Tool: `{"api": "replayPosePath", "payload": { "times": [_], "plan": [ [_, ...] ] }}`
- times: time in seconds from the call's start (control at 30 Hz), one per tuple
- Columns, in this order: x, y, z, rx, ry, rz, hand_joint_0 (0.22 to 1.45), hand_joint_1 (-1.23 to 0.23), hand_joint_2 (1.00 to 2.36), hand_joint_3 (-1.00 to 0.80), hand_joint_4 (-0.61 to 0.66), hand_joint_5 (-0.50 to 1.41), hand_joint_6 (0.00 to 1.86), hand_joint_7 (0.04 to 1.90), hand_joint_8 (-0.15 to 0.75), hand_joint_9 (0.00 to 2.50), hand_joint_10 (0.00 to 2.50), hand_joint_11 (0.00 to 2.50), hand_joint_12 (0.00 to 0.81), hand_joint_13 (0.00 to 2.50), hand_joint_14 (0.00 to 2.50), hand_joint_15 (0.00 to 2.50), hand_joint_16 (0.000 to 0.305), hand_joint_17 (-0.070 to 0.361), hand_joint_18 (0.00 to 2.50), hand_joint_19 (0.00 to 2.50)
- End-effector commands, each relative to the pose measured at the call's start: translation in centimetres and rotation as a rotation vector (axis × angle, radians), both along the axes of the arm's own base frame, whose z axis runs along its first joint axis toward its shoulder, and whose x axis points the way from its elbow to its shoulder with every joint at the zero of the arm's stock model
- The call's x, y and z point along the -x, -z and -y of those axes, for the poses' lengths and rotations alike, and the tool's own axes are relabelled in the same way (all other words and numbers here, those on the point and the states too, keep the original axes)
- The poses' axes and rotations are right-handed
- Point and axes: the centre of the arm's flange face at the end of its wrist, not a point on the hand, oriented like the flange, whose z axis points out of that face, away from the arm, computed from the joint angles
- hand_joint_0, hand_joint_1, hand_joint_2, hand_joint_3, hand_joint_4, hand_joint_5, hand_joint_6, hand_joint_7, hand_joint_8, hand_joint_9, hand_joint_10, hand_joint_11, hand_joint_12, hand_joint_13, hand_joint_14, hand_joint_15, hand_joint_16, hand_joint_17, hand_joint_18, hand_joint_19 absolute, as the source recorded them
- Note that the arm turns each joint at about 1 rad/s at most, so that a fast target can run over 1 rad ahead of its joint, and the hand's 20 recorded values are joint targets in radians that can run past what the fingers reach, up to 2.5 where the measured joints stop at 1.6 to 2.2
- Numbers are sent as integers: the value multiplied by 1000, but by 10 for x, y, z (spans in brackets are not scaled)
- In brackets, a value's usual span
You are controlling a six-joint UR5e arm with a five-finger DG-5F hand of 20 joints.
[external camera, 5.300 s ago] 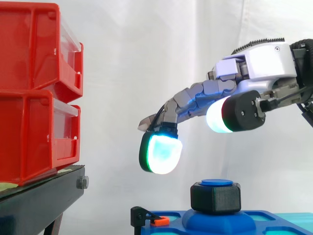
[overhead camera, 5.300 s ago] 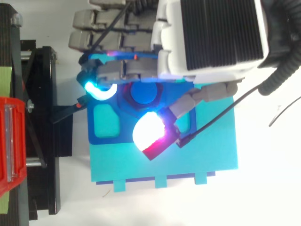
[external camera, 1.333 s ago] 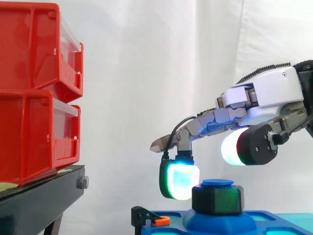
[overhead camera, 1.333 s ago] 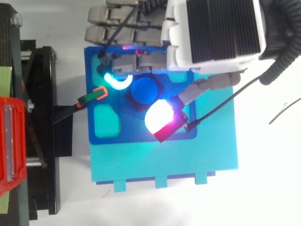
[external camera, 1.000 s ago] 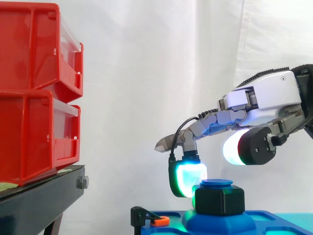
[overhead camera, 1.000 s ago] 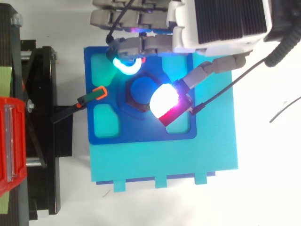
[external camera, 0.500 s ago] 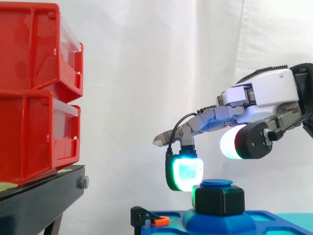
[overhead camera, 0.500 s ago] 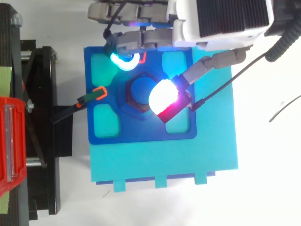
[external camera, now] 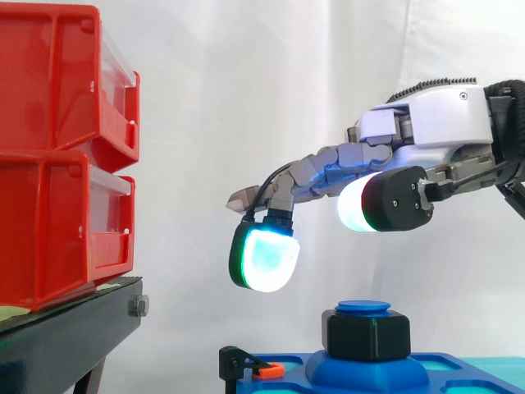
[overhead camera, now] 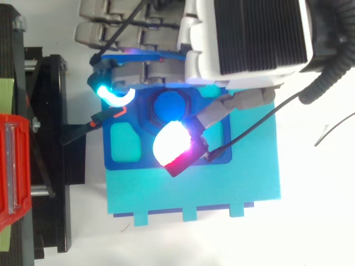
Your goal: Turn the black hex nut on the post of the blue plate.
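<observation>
Black hex nut (external camera: 366, 335) — chunky, flat-sided — beneath round blue cap (external camera: 363, 307).

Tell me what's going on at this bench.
A robot hand hovers above the black hex nut, which sits on the post of the blue plate. Its fingers are relaxed and apart, clear of the nut, with a gap showing in the side view. The nut is not gripped at this moment. Red bins sit on a black stand at the left.

hand (external camera: 426, 123) above black hex nut (external camera: 366, 334), apart
</observation>
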Motion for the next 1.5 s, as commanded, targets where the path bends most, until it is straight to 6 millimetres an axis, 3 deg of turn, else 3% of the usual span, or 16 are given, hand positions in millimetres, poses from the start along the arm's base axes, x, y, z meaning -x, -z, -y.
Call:
{"api": "replayPosePath", "payload": {
  "times": [0.0, 0.2, 0.37, 0.67, 1.47],
  "plan": [
    [-2, 1, -10, -1, 1, -5, 448, -247, 1000, -500, 142, -216, 502, 797, 201, 115, 0, 0, 351, 110, 0, 15, 58, 131, 0, 33],
    [-2, 5, -20, 0, -1, -14, 409, -497, 1000, -500, 151, -228, 502, 856, 200, 68, 0, 0, 360, 90, 0, 31, 61, 136, 0, 47],
    [2, 23, -25, -11, 5, -33, 406, -608, 1000, -500, 153, -239, 502, 921, 196, 61, 0, 0, 358, 91, 0, 20, 60, 135, 0, 36],
    [2, 23, -26, -10, 5, -29, 445, -765, 1000, -500, 110, -256, 502, 941, 172, 44, 0, 0, 333, 107, 0, 17, 55, 124, 0, 17],
    [9, 36, -18, 20, 19, -59, 495, -819, 1000, -500, 100, -249, 502, 977, 155, 33, 0, 0, 315, 123, 0, 22, 50, 113, 0, 4]
  ]
}}
